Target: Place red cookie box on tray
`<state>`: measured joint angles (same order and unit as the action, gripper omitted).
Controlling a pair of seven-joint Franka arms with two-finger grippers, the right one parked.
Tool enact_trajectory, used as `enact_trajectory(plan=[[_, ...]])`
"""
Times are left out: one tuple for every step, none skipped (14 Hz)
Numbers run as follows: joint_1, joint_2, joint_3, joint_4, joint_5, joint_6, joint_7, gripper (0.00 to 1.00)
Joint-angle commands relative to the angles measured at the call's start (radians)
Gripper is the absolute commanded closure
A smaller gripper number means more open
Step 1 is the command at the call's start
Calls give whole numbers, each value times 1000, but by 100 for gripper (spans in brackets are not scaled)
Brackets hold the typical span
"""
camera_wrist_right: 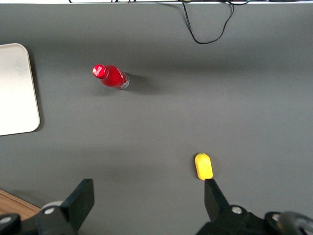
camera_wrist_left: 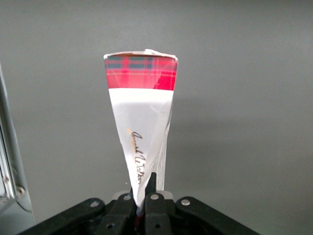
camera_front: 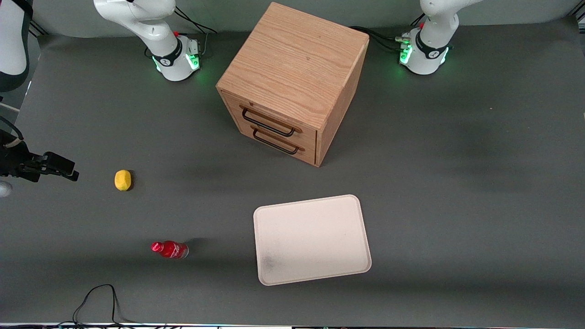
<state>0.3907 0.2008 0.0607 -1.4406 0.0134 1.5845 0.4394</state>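
In the left wrist view my left gripper (camera_wrist_left: 145, 188) is shut on the red cookie box (camera_wrist_left: 142, 107). The fingers pinch the box at its near end. The box reaches away from the camera, with a white panel bearing script and a red tartan band at its outer end. Only bare grey tabletop lies beneath it. Neither the gripper nor the box shows in the front view; they are outside that frame. The cream-white tray (camera_front: 311, 240) lies flat with nothing on it, nearer the front camera than the cabinet; its rounded corner (camera_wrist_right: 17, 88) also shows in the right wrist view.
A wooden two-drawer cabinet (camera_front: 292, 82) stands at the table's middle, both drawers closed. A small red bottle (camera_front: 170, 249) and a yellow object (camera_front: 122, 179) lie toward the parked arm's end. A black cable (camera_front: 96, 301) loops near the front edge.
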Motion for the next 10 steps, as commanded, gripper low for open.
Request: enact_trajectory(plan=[[-13,8,13,94,-12,-81,-70,100],[-13,8,13,100,-7,-86,-71,100],[-15,8,13,100,-4,-84,-71,100],[-18,9,11,98,-3,-80,-71,100],[-41,9,11,97,2,-77,-71,100],[-79,9,11,94,2,-71,-71,100],[-122,12,13,92,2,-69,-74,100],[-162,15,13,92,0,-70,-86,100],[-205,17,13,92,2,-72,-123,100],[-257,22,13,91,3,-70,-177,100]])
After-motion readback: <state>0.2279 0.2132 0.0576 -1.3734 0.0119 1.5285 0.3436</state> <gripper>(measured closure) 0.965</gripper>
